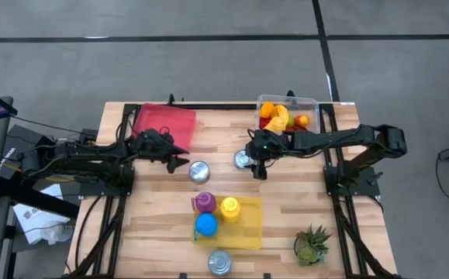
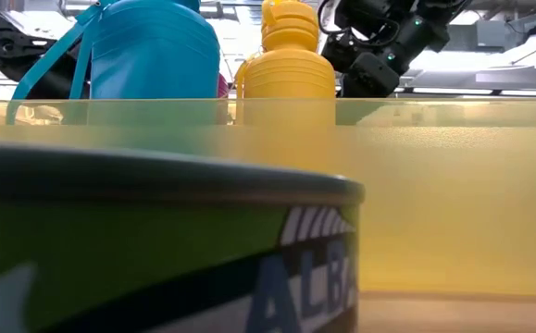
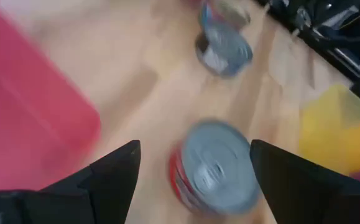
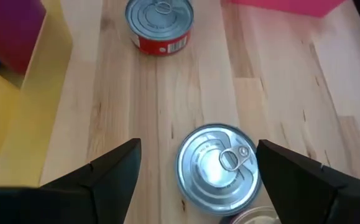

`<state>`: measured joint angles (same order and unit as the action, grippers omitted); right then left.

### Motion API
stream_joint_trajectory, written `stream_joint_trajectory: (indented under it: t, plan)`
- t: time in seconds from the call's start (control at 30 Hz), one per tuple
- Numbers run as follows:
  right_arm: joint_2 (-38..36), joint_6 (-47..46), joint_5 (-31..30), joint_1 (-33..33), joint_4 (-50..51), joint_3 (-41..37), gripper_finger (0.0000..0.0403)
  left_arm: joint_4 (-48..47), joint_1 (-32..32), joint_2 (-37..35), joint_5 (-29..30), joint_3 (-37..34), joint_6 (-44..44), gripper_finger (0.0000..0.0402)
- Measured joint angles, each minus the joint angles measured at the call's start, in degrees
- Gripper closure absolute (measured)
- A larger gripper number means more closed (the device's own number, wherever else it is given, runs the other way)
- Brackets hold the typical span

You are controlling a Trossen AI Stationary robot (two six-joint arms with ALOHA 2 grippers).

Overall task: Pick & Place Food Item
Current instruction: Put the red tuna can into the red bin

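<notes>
A red-labelled tin can (image 1: 199,171) (image 3: 220,168) stands upright on the wooden table, just ahead of my left gripper (image 1: 179,163) (image 3: 195,149), which is open with both fingers still short of the can and above it. A silver tin can (image 1: 243,160) (image 4: 217,165) with a pull tab stands upright beside my right gripper (image 1: 257,167) (image 4: 198,146), also open, its fingers held well above the table. In the right wrist view the red-labelled can (image 4: 160,22) shows farther off. A clear bin (image 1: 311,101) at the far edge holds fruit.
A red tray (image 1: 164,124) lies far left. A yellow tray (image 1: 249,232) near the front holds purple, yellow and blue bottles (image 1: 206,225). A third can (image 1: 219,262) sits at the near edge and fills the low view (image 2: 156,250). A potted plant (image 1: 312,244) stands near right.
</notes>
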<state>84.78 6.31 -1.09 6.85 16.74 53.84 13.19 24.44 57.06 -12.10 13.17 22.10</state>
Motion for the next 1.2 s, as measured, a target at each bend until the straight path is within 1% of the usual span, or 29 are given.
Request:
stream_joint_trajectory:
  t: [0.07,0.13,0.2,0.33,0.4,0.47,0.63,0.73,0.83,0.9,0.97,1.03,1.1,1.2]
  plan:
    - [-0.44,-0.7,0.01,-0.02,0.95,0.0,0.0097,-2.53,-0.83,0.01,-1.42,0.0,3.61,0.0105]
    - [-1.02,-0.81,-0.06,-0.02,1.41,0.03,0.0097,-3.73,-2.08,0.02,-1.39,0.03,6.48,0.0105]
    - [-0.98,-0.81,-0.19,-0.12,1.51,0.11,0.0097,-5.75,-3.16,0.02,-0.01,0.71,8.13,0.0105]
    - [-1.39,-0.55,-0.21,-0.43,2.67,0.09,0.0097,-12.95,-4.93,0.06,5.9,3.75,8.65,0.0105]
    - [-1.37,-0.52,-0.21,-0.46,3.52,0.04,0.0097,-15.38,-5.5,0.95,7.26,5.24,8.76,0.0105]
    - [-1.68,-0.08,-0.21,-0.46,4.07,0.04,0.0097,-16.22,-6.1,2.51,7.41,6.23,9.71,0.0105]
    - [-1.71,0.51,-0.21,-0.44,4.38,0.04,0.0097,-16.29,-8.1,11.78,7.41,9.5,9.91,0.0105]
    - [-1.69,1.18,-0.21,-0.44,4.58,0.04,0.0097,-15.98,-8.45,17.36,6.09,12.17,9.67,0.0105]
    - [-1.69,1.19,-0.21,-0.44,5.01,0.04,0.0097,-15.93,-8.45,20.99,4.17,14.12,9.42,0.0106]
    - [-1.7,1.18,-0.22,-0.46,5.37,0.04,0.0097,-16.23,-8.45,22.48,4.16,14.89,8.88,0.0113]
    - [-1.7,1.18,-0.21,-0.46,5.81,0.04,0.0097,-16.87,-8.42,23.57,3.78,15.63,8.61,0.0135]
    - [-1.72,1.18,-0.23,-0.46,5.98,0.02,0.0097,-16.91,-8.41,24.19,3.29,16.01,8.31,0.0174]
    - [-1.7,1.22,-0.21,-0.46,5.98,0.02,0.0097,-16.82,-8.56,24.3,3.1,16.09,7.99,0.0228]
    - [-1.69,1.61,-0.21,-0.46,5.98,0.02,0.0097,-16.96,-8.73,24.28,3.59,16.07,5.46,0.0329]
